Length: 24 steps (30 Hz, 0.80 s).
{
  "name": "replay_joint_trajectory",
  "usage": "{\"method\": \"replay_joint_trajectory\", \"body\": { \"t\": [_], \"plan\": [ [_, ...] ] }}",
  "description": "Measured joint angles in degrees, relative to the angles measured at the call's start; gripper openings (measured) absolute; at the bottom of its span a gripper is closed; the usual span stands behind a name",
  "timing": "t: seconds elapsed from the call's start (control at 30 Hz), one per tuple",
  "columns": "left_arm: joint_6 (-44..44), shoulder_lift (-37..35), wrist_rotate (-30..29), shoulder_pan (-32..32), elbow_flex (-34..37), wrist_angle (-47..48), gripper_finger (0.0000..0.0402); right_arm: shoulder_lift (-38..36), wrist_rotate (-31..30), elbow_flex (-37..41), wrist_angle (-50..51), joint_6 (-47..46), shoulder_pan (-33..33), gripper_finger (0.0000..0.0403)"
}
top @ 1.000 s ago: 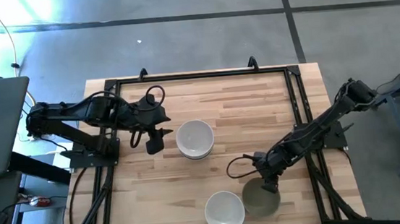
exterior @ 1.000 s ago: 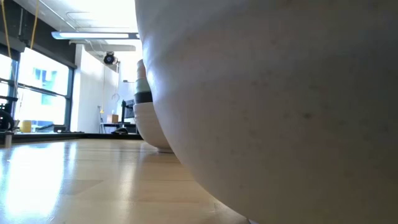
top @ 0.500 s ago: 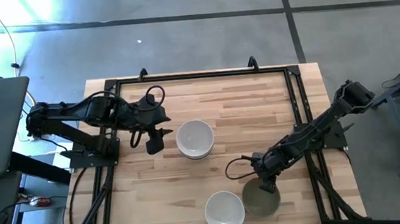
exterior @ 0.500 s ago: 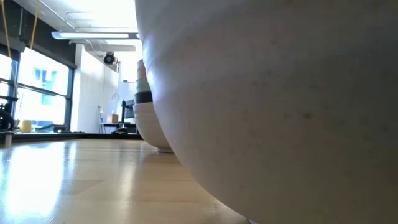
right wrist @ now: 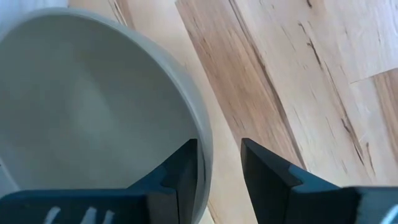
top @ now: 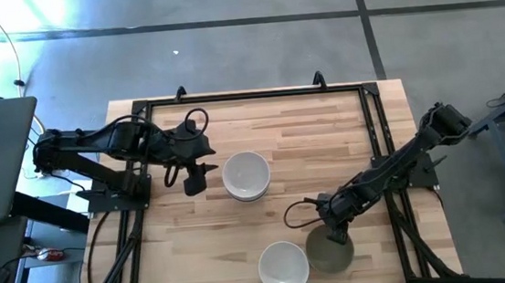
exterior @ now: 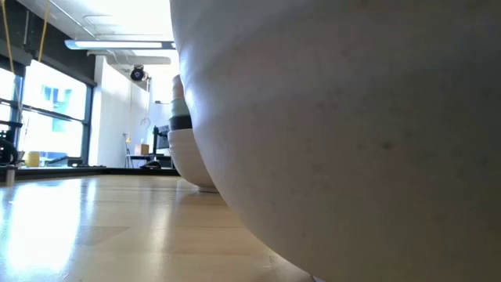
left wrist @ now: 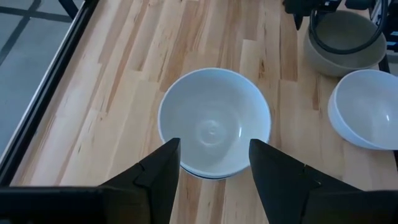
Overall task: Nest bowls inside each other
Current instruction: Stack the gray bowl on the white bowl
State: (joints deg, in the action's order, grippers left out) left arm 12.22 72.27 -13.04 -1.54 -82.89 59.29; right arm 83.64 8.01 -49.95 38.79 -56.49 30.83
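Olive-grey bowl (top: 330, 252), near table (top: 324, 126) front edge: rigid, smooth, likely slippery, breakable; best grip at rim. Right pincer (right wrist: 217, 163) straddled rim, fingers apart. Left pincer (left wrist: 212, 163) open beside white stack (top: 245, 176).

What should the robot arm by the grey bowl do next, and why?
Probably close the right gripper on the olive-grey bowl's rim. Its fingers are open, one inside the bowl and one outside, with the wall between them. The stack of nested bowls waits mid-table, beside the idle left gripper.
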Motion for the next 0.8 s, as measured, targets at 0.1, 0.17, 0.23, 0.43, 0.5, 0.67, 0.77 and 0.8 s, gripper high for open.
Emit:
{"method": "replay_joint_trajectory", "body": {
  "t": [0.1,0.17,0.23,0.43,0.5,0.67,0.77,0.8],
  "plan": [
    [-0.38,0.00,0.00,0.00,0.00,0.00,0.0182,0.00,-0.31,0.00,0.00,-0.02,0.00,0.0113],
    [-0.38,0.00,0.00,0.00,0.00,0.00,0.0181,0.00,-0.37,0.00,0.00,-0.02,0.00,0.0113],
    [-0.39,0.00,0.01,0.00,0.00,0.00,0.0181,0.00,-0.37,0.00,0.00,0.01,0.00,0.0109],
    [-0.38,0.00,0.02,0.00,0.00,0.00,0.0181,0.00,-0.41,0.00,-0.07,0.63,0.02,0.0068],
    [-0.38,0.00,0.04,0.00,0.00,0.00,0.0181,0.00,-0.48,0.01,-0.25,0.63,0.02,0.0055],
    [-0.36,0.00,0.19,0.00,0.00,0.00,0.0181,0.00,0.30,2.36,-4.79,-0.48,0.00,0.0045],
    [-0.25,0.00,0.88,0.00,0.00,-0.01,0.0181,0.00,1.32,3.85,-6.89,-1.69,0.00,0.0041],
    [-0.25,0.00,0.93,0.00,0.00,0.00,0.0181,0.00,1.57,4.08,-6.79,-1.83,0.01,0.0036]
  ]
}}
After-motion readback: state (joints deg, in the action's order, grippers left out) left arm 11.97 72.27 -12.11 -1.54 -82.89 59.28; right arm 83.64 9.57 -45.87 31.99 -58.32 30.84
